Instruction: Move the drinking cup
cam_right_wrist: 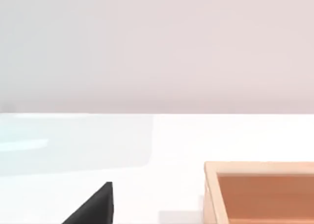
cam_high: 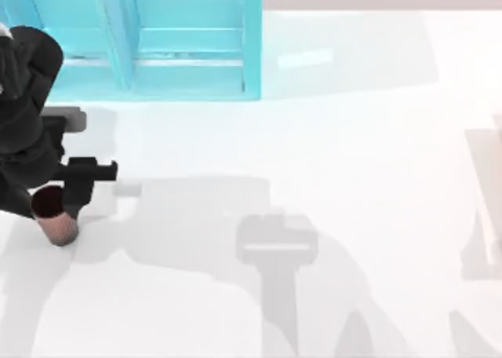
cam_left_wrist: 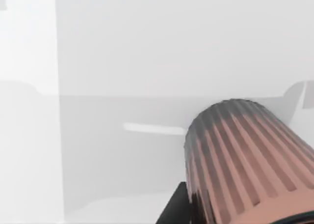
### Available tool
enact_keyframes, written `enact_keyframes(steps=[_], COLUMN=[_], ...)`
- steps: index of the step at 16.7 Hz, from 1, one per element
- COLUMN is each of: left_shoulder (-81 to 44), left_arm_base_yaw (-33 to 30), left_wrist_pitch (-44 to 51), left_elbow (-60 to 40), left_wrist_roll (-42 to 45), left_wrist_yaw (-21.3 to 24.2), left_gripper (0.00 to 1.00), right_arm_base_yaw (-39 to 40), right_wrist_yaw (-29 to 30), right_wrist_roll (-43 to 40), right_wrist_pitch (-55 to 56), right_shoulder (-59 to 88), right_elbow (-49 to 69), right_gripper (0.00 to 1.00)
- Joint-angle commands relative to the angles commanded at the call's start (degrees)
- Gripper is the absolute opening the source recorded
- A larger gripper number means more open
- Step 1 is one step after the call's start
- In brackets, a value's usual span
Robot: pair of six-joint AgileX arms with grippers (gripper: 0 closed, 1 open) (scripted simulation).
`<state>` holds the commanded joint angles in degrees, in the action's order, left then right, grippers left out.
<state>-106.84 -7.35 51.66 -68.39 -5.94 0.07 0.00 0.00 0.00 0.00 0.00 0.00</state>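
Observation:
The drinking cup [cam_high: 57, 219] is a reddish-brown ribbed tumbler with a dark inside, at the far left of the white table. My left gripper [cam_high: 72, 199] is shut on it from the rim side. The cup leans, its mouth toward the arm and its base toward the table's front. Close up in the left wrist view, the cup's [cam_left_wrist: 245, 160] ribbed wall looms large, with a black finger [cam_left_wrist: 172, 209] pressed against its side. A black part of my right gripper [cam_right_wrist: 95, 207] shows in the right wrist view, low over the white table.
A cyan open-fronted cabinet [cam_high: 157, 44] stands at the back left, just behind the left arm. A light wooden box [cam_right_wrist: 260, 194] sits on the table near my right gripper. Grey shadows of the arms fall across the table's middle and right.

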Motion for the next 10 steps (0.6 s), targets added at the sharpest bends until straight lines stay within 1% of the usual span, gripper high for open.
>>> enact_keyframes(steps=[6,8,10], left_shoulder=[0.11,-0.3,-1.34], left_arm_base_yaw=[0.11,2.0,6.26], left_wrist_pitch=[0.05,0.63,2.05], left_elbow=[-0.1,-1.6,-4.69], left_wrist_roll=[0.16,2.04,6.07], left_wrist_yaw=[0.02,0.24,0.64], left_gripper=[0.0,0.0,0.0], right_arm_base_yaw=[0.0,0.0,0.0], right_wrist_yaw=[0.0,0.0,0.0], right_wrist_roll=[0.0,0.0,0.0], right_wrist_pitch=[0.0,0.0,0.0], right_shoulder=[0.0,0.0,0.0], right_elbow=[0.0,0.0,0.0], right_gripper=[1.0,1.0,1.0])
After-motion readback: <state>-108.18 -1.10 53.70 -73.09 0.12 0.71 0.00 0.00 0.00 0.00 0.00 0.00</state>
